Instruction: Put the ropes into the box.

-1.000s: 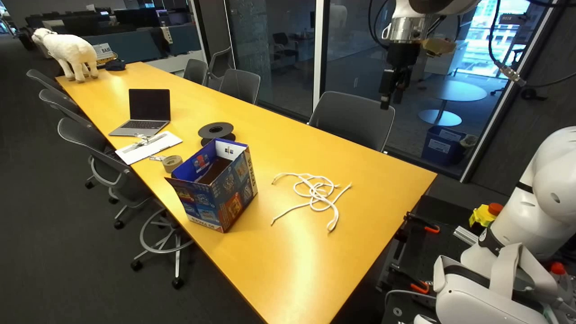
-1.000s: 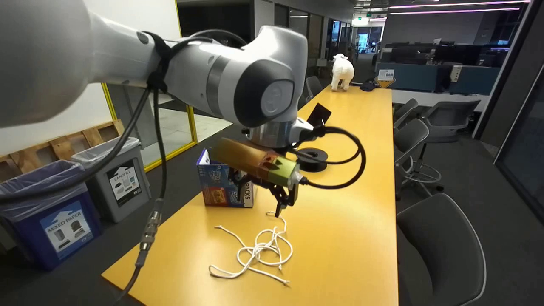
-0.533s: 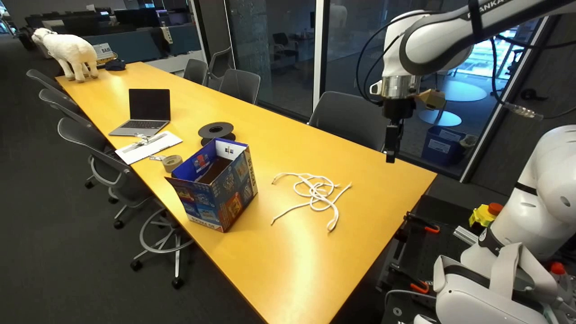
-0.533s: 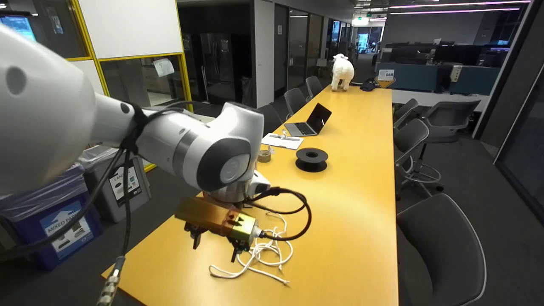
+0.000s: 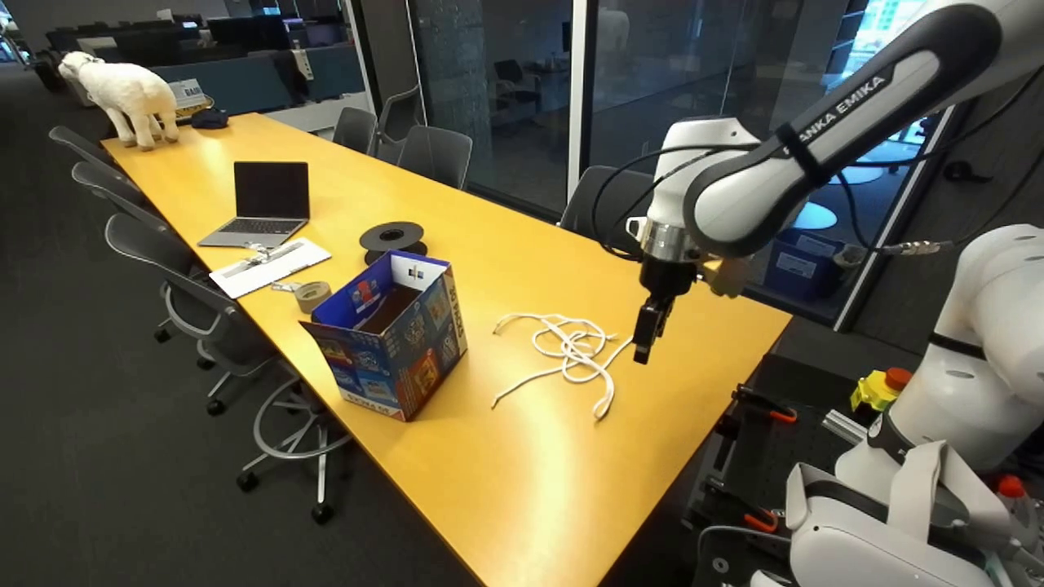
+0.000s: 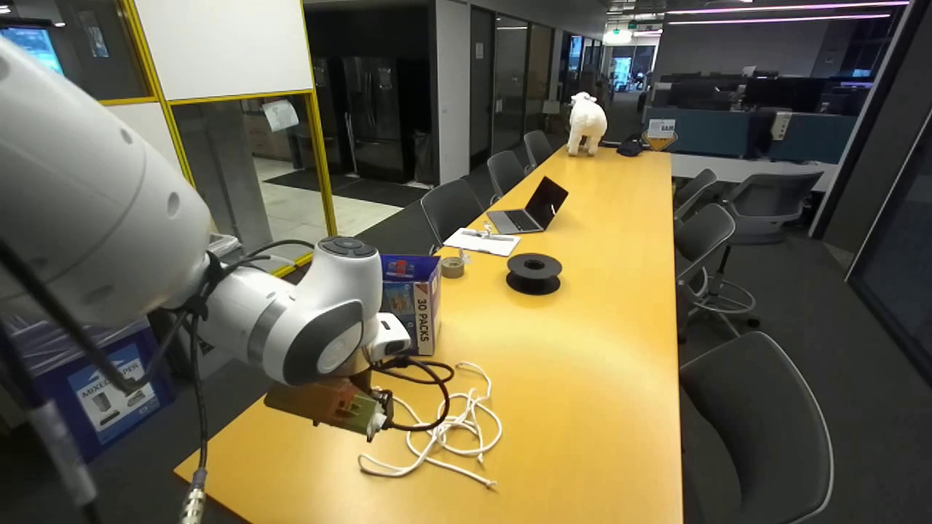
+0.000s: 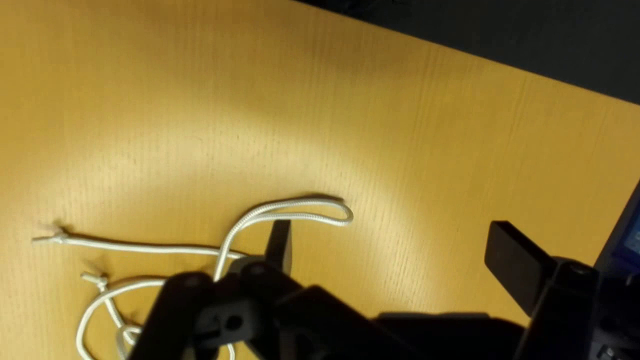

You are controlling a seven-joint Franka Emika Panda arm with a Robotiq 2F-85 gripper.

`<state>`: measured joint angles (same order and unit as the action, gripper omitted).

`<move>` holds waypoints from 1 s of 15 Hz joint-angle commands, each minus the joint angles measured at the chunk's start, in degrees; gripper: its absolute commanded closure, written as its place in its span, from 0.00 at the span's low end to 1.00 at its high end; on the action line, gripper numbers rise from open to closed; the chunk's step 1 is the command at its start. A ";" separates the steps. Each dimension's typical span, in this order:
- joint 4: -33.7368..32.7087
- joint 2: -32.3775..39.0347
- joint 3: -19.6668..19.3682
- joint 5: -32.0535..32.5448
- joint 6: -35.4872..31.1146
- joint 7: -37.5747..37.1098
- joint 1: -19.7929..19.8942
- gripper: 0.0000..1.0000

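Note:
The white rope [image 5: 575, 356] lies in a loose tangle on the yellow table [image 5: 530, 473]; it also shows in an exterior view [image 6: 440, 431] and the wrist view [image 7: 300, 202]. The blue printed box [image 5: 420, 350] stands beside it with its top open; the arm partly hides it in an exterior view [image 6: 424, 313]. My gripper [image 5: 644, 346] is well above the table beside the tangle. In the wrist view my gripper [image 7: 390, 240] is open and empty. A folded rope loop lies by its left fingertip, and part of the tangle is hidden behind that finger.
A black spool [image 5: 391, 236], a tape roll [image 5: 311, 295], a clipboard [image 5: 269, 267] and an open laptop [image 5: 265, 204] stand beyond the box. A table edge crosses the wrist view's top right. Grey chairs [image 6: 750, 429] line the table.
My arm has come down and across toward the rope, from high above the table to less high above it, beside the tangle. The gripper stays open. The rope and box have not moved.

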<state>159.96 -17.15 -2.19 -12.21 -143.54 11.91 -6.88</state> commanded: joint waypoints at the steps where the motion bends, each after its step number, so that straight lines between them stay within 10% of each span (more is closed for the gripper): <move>1: -1.25 11.85 4.75 -0.75 -15.28 -6.50 -2.01 0.00; 5: -3.87 26.92 7.31 7.86 -32.29 -15.34 -0.48 0.00; 8: -8.46 37.92 -5.69 19.51 -40.91 -22.68 -8.71 0.00; 15: -22.93 52.27 -14.92 11.48 -40.95 -20.40 -18.59 0.00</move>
<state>143.16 30.12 -14.65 1.82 -184.61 -8.40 -22.03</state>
